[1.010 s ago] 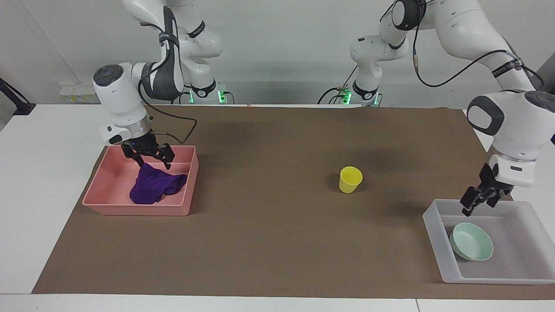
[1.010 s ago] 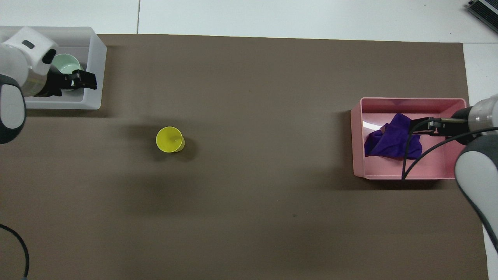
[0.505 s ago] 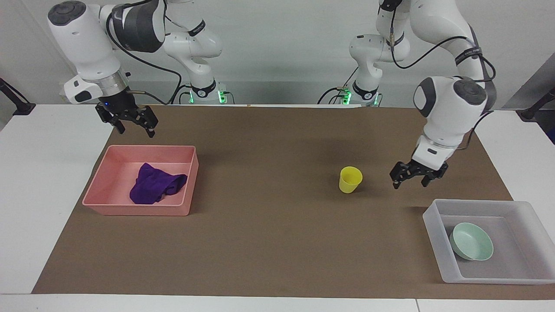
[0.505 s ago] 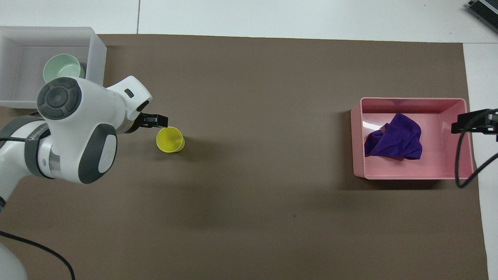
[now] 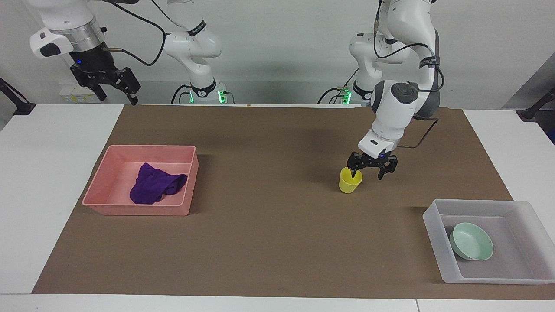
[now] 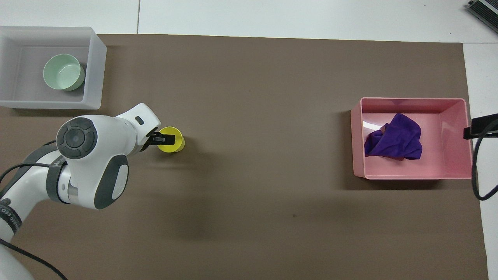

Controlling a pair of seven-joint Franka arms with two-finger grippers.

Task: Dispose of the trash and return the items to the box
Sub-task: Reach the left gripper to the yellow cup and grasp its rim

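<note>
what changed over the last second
The left claw moved from over the frosted box to the yellow cup, one finger now dipping inside its rim, jaws open. The right claw rose from over the pink bin and waits high. Purple rag, mint bowl and cup stayed put.

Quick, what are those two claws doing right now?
Left gripper: open, one finger inside the yellow cup, one outside; not gripping yet.
Right gripper: open, empty, raised near the pink bin.
</note>
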